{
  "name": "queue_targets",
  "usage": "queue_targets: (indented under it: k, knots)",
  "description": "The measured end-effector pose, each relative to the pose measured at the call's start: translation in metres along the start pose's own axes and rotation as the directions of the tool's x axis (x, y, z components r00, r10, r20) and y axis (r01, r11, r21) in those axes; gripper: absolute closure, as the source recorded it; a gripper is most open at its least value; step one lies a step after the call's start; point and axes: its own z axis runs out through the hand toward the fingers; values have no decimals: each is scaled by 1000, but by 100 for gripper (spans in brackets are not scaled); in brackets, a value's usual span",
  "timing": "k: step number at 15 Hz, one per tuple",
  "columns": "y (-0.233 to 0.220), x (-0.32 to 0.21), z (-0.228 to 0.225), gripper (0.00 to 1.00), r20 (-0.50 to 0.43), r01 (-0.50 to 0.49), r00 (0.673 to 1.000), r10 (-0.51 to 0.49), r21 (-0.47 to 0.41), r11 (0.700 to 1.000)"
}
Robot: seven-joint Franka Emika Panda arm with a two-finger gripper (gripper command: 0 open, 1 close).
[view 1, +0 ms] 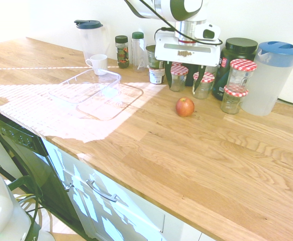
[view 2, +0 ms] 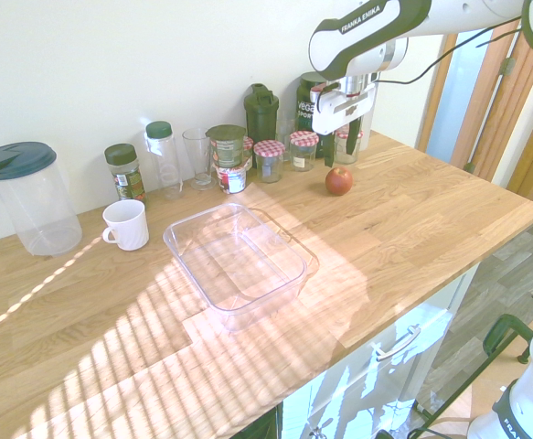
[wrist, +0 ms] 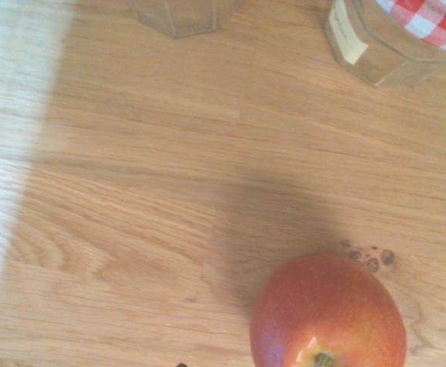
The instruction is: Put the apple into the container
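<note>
Red and round, the apple [view 1: 185, 107] sits on the wooden counter [view 1: 186, 150] below the widely parted jaws [view 1: 185, 90].

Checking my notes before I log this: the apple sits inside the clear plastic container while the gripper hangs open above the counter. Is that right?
Not quite: the second exterior view shows the apple on the wooden counter, outside the container.

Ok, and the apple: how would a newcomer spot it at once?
On the wooden counter, find the row of glass jars with red-checked lids. Just in front sits the apple, small, round and red, the only fruit beside all that glass and plastic.
</note>
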Motion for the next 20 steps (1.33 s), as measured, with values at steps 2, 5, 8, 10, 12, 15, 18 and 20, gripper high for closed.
queue_targets:
  k: [2,5,8,10,12,15,18,20]
  knots:
    - [2,6,13,0,7,6,1000,-6,-8,1000]
    - [3,9,26,0,23,25,999,-24,-22,999]
    - [-2,8,40,0,44,39,998,-38,-31,999]
    - [-5,7,45,0,51,45,998,-43,-35,998]
    - [-5,8,49,0,54,46,998,-44,-41,998]
    - [-7,9,59,0,56,47,997,-44,-51,998]
    - [-11,9,68,100,64,49,997,-45,-56,997]
    - [-12,10,70,100,60,38,998,-35,-52,998]
